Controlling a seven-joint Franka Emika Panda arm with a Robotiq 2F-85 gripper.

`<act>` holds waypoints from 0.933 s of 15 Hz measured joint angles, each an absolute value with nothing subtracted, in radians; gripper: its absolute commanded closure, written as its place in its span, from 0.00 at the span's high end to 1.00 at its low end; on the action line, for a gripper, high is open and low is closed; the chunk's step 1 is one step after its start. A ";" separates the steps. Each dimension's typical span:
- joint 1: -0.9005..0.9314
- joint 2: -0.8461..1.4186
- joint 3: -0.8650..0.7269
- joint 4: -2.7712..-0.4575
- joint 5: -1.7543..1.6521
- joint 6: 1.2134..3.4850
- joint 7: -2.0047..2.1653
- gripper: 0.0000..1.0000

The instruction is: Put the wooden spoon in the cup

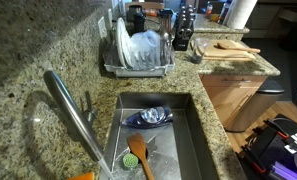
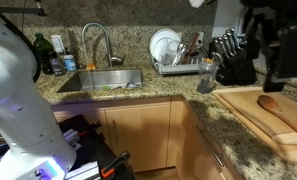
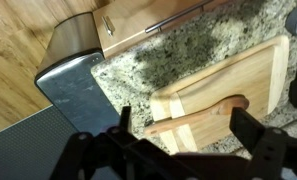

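Note:
The wooden spoon (image 3: 203, 116) lies on the pale cutting board (image 3: 248, 75), its bowl to the right in the wrist view. It also shows in both exterior views (image 2: 271, 102) (image 1: 232, 45). My gripper (image 3: 188, 138) is open and empty, hovering above the spoon with one dark finger on each side of it. In an exterior view the gripper (image 2: 277, 62) hangs above the board (image 2: 288, 130). The grey cup (image 2: 207, 80) stands on the counter between the dish rack and the board, also seen in the exterior view from over the sink (image 1: 195, 49).
A dish rack (image 2: 178, 62) with plates and a knife block (image 2: 233, 60) stand at the back. The sink (image 1: 193, 135) holds a wooden spatula (image 1: 140, 155), a green scrubber and a blue item (image 1: 150, 117). A steel bin (image 3: 73, 80) stands below the counter edge.

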State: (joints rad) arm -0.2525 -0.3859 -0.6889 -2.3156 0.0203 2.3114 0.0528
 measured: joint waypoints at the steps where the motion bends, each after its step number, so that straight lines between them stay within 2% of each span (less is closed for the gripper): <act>1: -0.231 -0.328 -0.696 -2.266 0.100 2.306 0.068 1.00; 4: -0.191 -0.207 -0.666 -2.159 0.244 2.230 0.100 1.00; 9: -0.228 -0.142 -0.639 -2.143 0.254 2.204 0.156 1.00; 14: -0.268 0.142 -0.643 -1.977 0.524 2.141 0.223 1.00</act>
